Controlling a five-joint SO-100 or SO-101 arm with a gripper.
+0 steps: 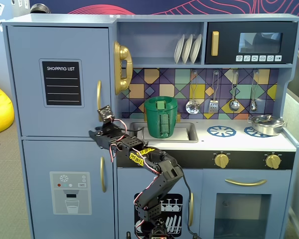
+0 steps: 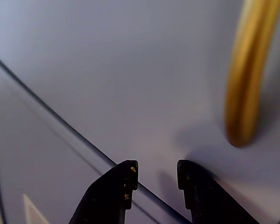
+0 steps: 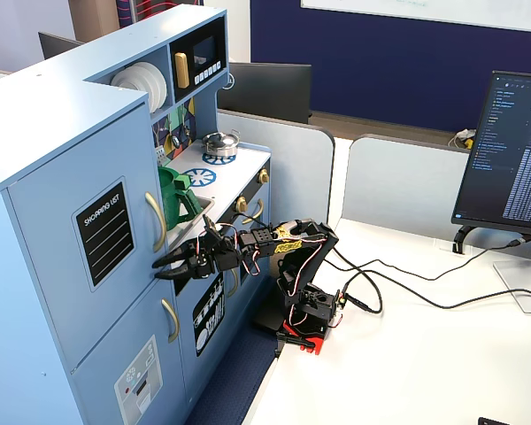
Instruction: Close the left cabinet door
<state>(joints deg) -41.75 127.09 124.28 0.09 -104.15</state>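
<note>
Fixed view, front: the large light-blue wooden cabinet door with the black "SHOPPING LIST" chalkboard label [image 1: 60,82] sits flush in the toy kitchen's upper left frame, apparently shut. Its curved gold handle [image 1: 98,94] runs down the door's right edge; the black two-finger gripper [image 1: 94,133] sits just below that handle, at the door's lower right corner.

Wrist view: the gripper [image 2: 157,170] faces the pale blue door panel [image 2: 130,74], its jaws parted with nothing between them. The gold handle's lower end [image 2: 245,93] hangs above and to the right of the fingertips. Contact with the panel cannot be confirmed.

Fixed view, side: the door [image 3: 88,239] lies level with the cabinet face, and the gripper [image 3: 162,266] reaches toward it just below the handle [image 3: 157,221].

Judgement: the closing push seems finished or nearly so; the next move calls for a short final press if any gap remains, then a straight withdrawal clear of the handle.
</note>
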